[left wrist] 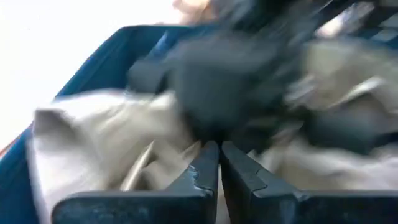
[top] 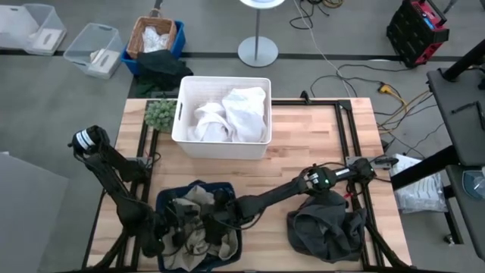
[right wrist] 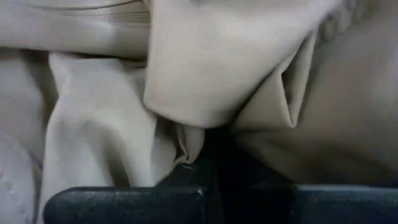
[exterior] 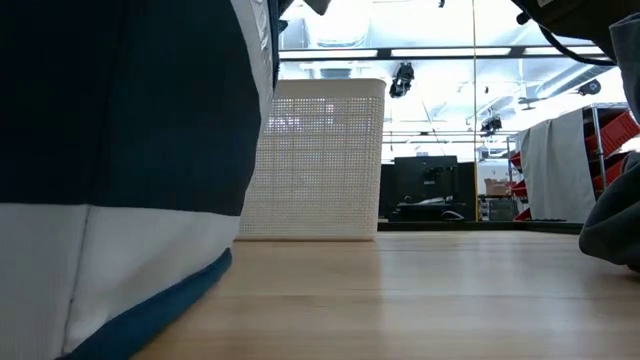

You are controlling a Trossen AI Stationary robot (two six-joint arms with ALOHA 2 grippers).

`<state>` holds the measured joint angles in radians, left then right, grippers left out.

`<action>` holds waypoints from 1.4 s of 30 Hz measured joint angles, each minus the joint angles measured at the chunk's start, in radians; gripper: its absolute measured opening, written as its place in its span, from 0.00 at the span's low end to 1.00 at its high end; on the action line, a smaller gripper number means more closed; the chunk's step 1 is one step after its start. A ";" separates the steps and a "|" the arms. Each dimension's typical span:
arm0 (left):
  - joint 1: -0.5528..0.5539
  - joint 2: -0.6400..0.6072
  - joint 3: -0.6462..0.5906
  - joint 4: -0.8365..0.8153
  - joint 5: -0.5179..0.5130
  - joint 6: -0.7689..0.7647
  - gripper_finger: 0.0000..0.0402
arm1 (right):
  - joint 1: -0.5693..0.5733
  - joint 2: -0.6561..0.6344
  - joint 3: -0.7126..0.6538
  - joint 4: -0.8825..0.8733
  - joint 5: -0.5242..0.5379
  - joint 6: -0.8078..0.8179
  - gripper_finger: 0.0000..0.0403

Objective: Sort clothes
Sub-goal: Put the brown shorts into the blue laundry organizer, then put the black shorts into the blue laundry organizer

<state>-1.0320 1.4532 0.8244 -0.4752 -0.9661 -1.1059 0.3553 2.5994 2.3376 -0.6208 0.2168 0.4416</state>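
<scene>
A beige khaki garment (top: 191, 206) lies crumpled in a dark blue bin (top: 162, 199) at the table's near left. Both grippers are down in this bin. My right gripper (right wrist: 199, 171) reaches in from the right and is shut against the beige cloth (right wrist: 205, 68). My left gripper (left wrist: 219, 168) is shut just over the same garment (left wrist: 106, 137), beside the right arm's dark wrist (left wrist: 230, 81). A dark grey garment (top: 326, 227) lies heaped on the table at the near right. White cloth pieces (top: 241, 110) lie in a white basket (top: 221, 149) at the far middle. My right gripper holds its two shut fingers against the beige garment (right wrist: 186, 146); the cloth bunches in several folds right in front of them. The garment lies slack in the bin. My left gripper is shut close over the beige cloth; I cannot tell whether it touches it.
A green fuzzy lump (top: 159, 114) sits at the white basket's left. On the floor beyond the table stand a wicker basket (top: 154, 36) and clear plastic boxes (top: 92, 47). In the low view the blue bin's wall (exterior: 120, 150) fills the left.
</scene>
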 joint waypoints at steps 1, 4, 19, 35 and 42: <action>0.006 0.001 -0.013 -0.027 0.021 -0.031 0.00 | 0.000 -0.020 -0.001 -0.002 0.007 -0.014 0.03; 0.007 -0.004 -0.043 -0.083 0.044 -0.126 0.00 | 0.001 -0.088 -0.009 -0.038 0.052 -0.067 0.03; 0.001 -0.128 0.455 -0.474 0.086 0.243 0.00 | 0.004 -0.566 -0.004 -0.450 0.032 0.226 0.03; 0.003 -0.114 0.704 -0.663 -0.039 0.436 0.00 | 0.198 -0.808 -0.386 -0.939 -0.307 0.860 0.51; 0.003 -0.114 0.663 -0.667 -0.041 0.432 0.00 | 0.317 -0.814 -0.725 -0.947 -0.524 1.004 0.78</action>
<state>-1.0294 1.3388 1.4873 -1.1419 -1.0071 -0.6739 0.6719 1.7850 1.6123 -1.5676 -0.3074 1.4456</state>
